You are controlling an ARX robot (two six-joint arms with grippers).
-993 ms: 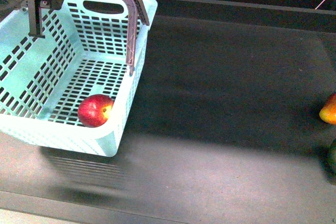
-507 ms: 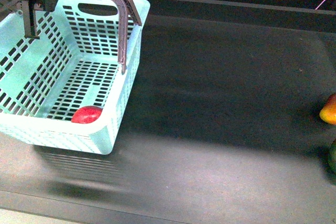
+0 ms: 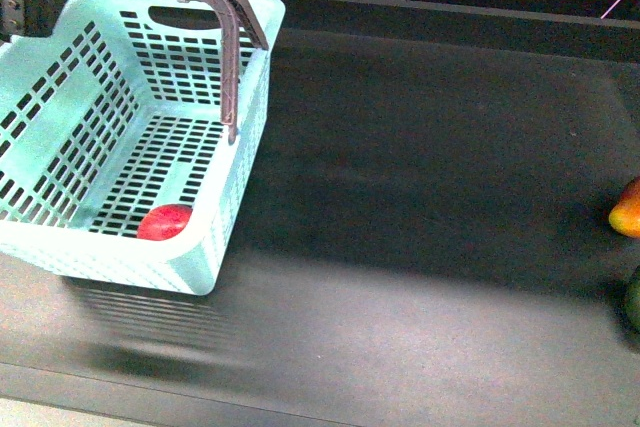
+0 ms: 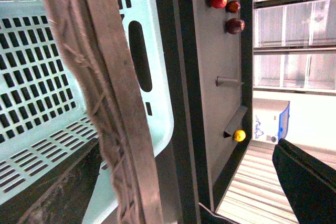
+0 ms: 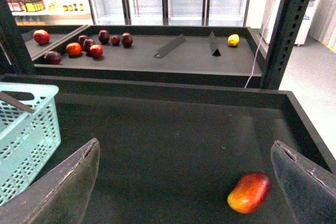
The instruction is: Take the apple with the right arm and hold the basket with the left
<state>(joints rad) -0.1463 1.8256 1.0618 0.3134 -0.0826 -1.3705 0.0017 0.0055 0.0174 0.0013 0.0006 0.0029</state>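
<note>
The turquoise basket stands at the left of the dark table, its brown handles raised. The red apple lies inside it against the near wall, partly hidden by the rim. In the left wrist view the handle runs across the basket wall. My left gripper is open, with one finger showing clear of the handle, and only a dark edge of it shows in the front view. My right gripper is open and empty above the table, with the basket off to one side.
An orange-red fruit lies between my right fingers on the table, and also shows at the right edge of the front view. A dark green item lies below it. A back shelf holds several dark red fruits and a yellow one.
The basket has shifted left and settled. The apple rolled to the near wall and sits lower behind the rim. My left gripper's finger has left the basket's far-left rim.
</note>
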